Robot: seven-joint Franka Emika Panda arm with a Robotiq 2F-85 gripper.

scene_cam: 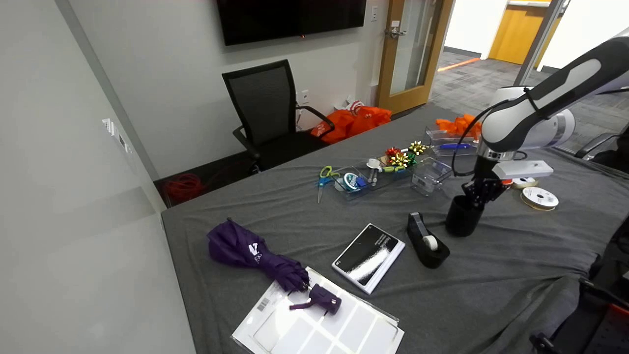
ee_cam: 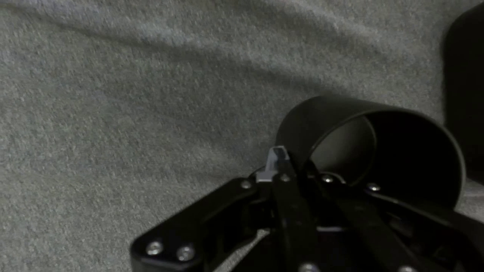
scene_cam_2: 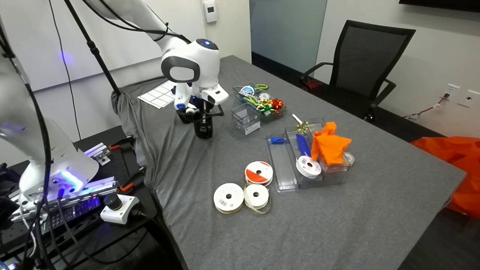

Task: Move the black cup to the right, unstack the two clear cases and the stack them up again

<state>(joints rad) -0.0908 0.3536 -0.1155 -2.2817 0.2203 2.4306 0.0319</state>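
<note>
In the wrist view we are seeing the pincer [ee_cam: 297, 165] pinching the black cup [ee_cam: 401, 147] by its left wall, its body occupying right of centre, mouth facing frame right. We are judging the carry as hinging on this off-centre hold. In an exterior view, notebook [scene_cam: 369, 256] and umbrella [scene_cam: 268, 264] are showing unreadable markings.

In an exterior view your Panda arm [scene_cam_2: 140, 12] reaches from its lit base [scene_cam_2: 62, 161] at the left, rightward and farther off, to the wrist [scene_cam_2: 208, 62], a blue light [scene_cam_2: 207, 42] showing on its top. Beneath, your Robotiq gripper [ee_cam: 296, 162] points down, its two fingers [ee_cam: 278, 158] pressed close together.
</note>
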